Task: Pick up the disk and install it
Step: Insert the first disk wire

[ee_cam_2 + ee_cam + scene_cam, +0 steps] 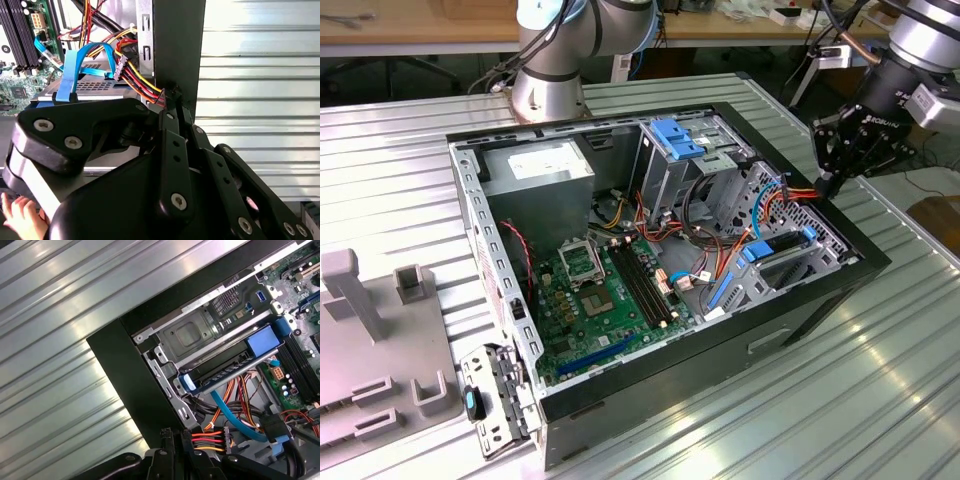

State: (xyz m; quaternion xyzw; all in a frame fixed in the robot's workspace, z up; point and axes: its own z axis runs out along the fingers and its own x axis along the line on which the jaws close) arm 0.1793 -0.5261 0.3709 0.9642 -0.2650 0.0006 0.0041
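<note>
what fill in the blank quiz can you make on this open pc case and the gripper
The gripper hangs at the wall of the computer case on the exterior view's ___ side. The disk sits in a carrier frame coloured ___. The case stands on a ribbed ___ table.
Missing words: right; blue; metal.
</note>
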